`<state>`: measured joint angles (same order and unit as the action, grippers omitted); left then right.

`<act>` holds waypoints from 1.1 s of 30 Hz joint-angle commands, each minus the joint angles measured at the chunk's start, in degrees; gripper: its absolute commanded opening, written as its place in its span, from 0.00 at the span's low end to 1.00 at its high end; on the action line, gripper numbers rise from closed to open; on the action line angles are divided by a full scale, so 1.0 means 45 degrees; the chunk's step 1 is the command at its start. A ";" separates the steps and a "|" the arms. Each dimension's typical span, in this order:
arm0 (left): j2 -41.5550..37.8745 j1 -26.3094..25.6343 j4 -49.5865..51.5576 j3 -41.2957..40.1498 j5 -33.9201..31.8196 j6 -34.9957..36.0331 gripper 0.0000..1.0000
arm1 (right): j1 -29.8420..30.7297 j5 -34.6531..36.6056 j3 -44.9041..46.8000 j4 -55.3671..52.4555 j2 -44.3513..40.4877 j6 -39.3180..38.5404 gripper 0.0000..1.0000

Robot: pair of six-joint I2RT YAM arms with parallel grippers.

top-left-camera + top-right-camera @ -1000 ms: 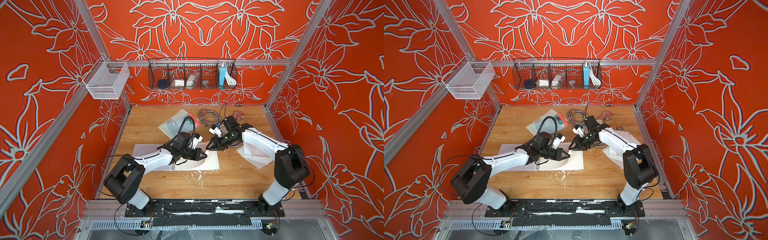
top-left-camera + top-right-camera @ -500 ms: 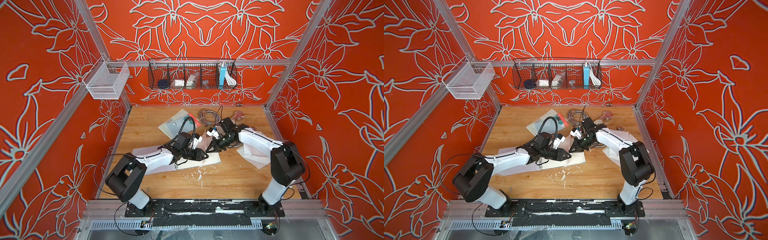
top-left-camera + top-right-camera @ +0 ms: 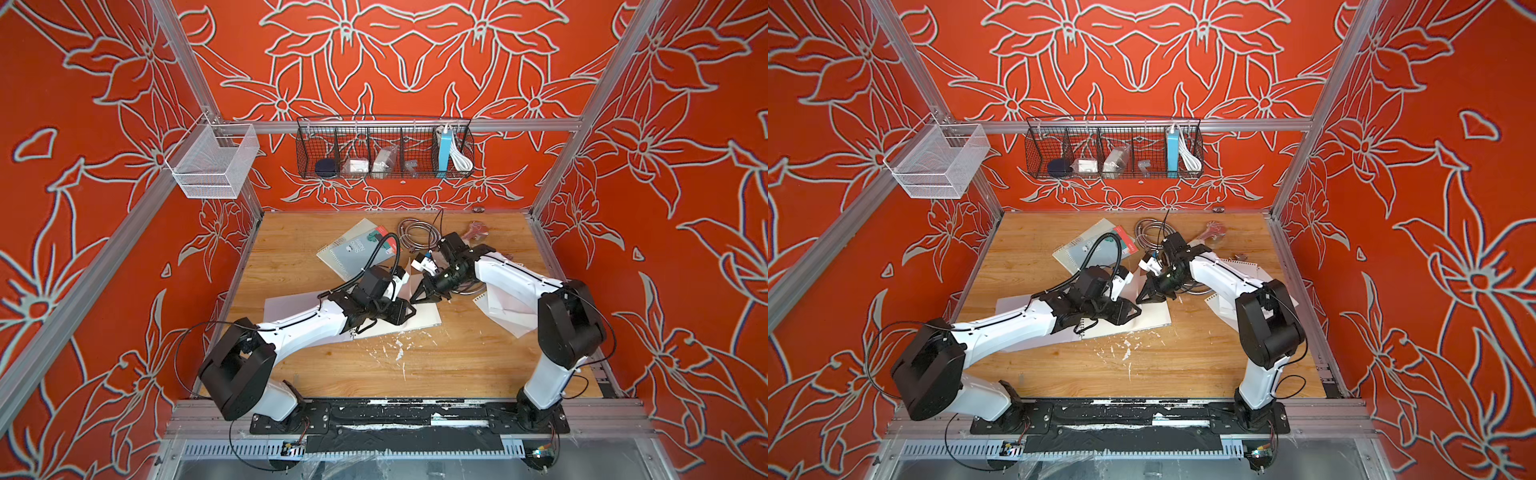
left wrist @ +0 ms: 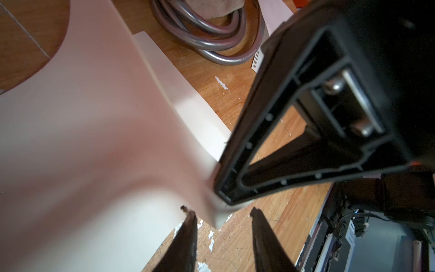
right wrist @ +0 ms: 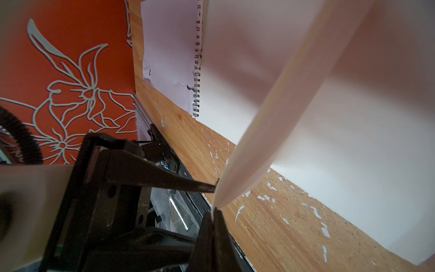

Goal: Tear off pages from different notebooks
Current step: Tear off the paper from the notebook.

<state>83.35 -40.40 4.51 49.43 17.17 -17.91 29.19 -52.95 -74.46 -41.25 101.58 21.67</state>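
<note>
We see the wooden table (image 3: 374,374) bare along its near edge, save paper scraps (image 3: 399,353). The open notebook (image 3: 424,322) lies mid-table; one page (image 5: 270,117) rises from it, its corner pinched in the right gripper (image 5: 215,212). The left gripper (image 4: 222,212) stands narrowly parted beside that corner, holding nothing

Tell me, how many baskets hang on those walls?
2. A white mesh basket hangs on the left side rail, near the back corner; a black wire basket holding small items hangs on the back rail. No others seem hidden.
</note>
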 commanded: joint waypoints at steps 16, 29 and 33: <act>0.0153 -0.0456 0.0057 0.0490 -0.2056 0.0889 0.00 | -0.0084 -0.1018 -0.0217 -0.0150 0.0029 0.0460 0.00; -0.0580 -0.0153 -0.0023 -0.0515 -0.0592 0.0075 0.00 | -0.0683 -0.0409 0.0636 0.1097 -0.1307 0.1063 0.40; -0.0375 -0.0104 -0.0130 -0.0491 -0.0514 -0.0064 0.00 | -0.0803 -0.0590 0.0787 0.1371 -0.1088 0.1240 0.40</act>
<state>81.49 -41.28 5.17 47.33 13.41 -17.34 25.78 -55.11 -72.10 -36.75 96.36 26.20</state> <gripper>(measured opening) 0.047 0.404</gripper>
